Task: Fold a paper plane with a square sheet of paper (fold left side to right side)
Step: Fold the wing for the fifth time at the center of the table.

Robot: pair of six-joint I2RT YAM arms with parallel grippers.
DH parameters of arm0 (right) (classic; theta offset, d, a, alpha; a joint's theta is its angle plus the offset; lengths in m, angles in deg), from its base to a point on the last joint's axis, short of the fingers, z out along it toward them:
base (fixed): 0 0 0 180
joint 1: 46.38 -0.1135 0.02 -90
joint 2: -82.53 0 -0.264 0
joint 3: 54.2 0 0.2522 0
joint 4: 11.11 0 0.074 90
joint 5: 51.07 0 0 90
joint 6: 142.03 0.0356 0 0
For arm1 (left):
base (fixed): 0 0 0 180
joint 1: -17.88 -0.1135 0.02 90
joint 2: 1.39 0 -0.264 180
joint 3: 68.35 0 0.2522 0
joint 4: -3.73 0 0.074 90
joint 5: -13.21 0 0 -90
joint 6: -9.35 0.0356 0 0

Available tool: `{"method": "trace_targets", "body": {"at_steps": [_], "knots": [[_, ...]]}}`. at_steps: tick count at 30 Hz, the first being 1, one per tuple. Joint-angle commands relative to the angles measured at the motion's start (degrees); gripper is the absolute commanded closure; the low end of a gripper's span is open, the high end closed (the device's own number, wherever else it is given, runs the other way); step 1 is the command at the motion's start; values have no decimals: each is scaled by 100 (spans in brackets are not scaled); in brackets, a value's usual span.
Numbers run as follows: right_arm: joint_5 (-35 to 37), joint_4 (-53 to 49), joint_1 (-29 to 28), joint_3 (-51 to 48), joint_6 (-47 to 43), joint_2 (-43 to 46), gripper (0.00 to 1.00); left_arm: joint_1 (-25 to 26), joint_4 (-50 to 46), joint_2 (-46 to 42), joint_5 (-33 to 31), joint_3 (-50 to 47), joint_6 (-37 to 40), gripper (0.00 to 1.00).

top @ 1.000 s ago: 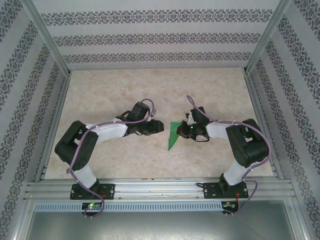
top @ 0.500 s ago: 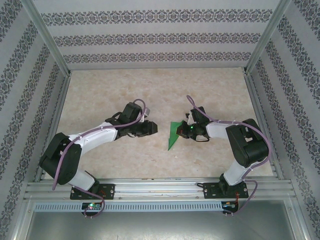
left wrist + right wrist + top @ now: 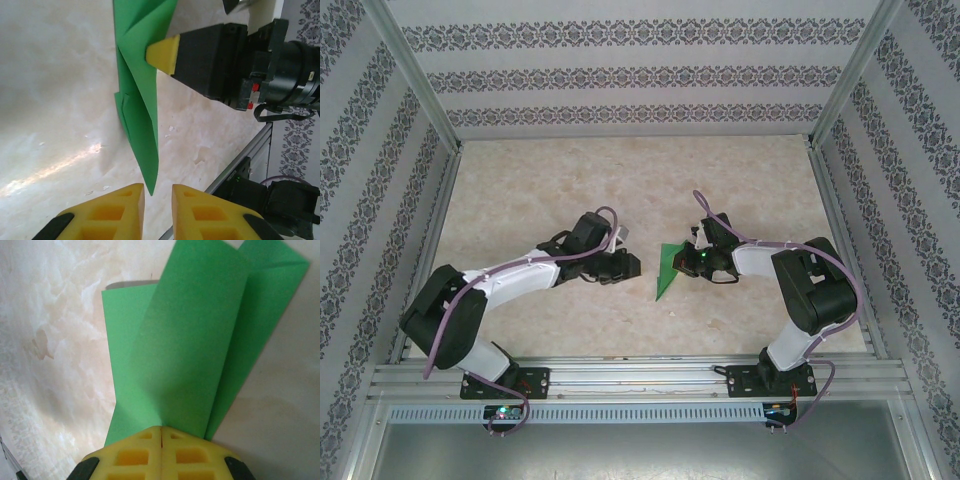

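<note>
Near the narrowly parted left end effector, green paper sits clamped in the right end effector.

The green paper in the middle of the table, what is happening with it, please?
The right claw is shut on the green paper, which is already folded into a pointed shape and rests on the table. The left claw holds nothing. It sits beside the paper, apart from it, with its fingers a narrow gap apart, facing the paper's tip. The folding looks unfinished.
</note>
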Motion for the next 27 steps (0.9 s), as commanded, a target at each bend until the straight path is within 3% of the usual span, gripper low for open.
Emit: {"method": "trace_targets", "body": {"at_steps": [1, 15, 27], "knots": [[470, -593, -56, -186, -183, -408, 100, 192, 304, 299, 175, 199, -184, 80], [453, -582, -91, -160, -201, -458, 100, 610, 548, 1277, 448, 1012, -283, 82], [436, -588, -108, -143, -227, -486, 100, 684, 476, 1782, 304, 1192, -208, 83]]}}
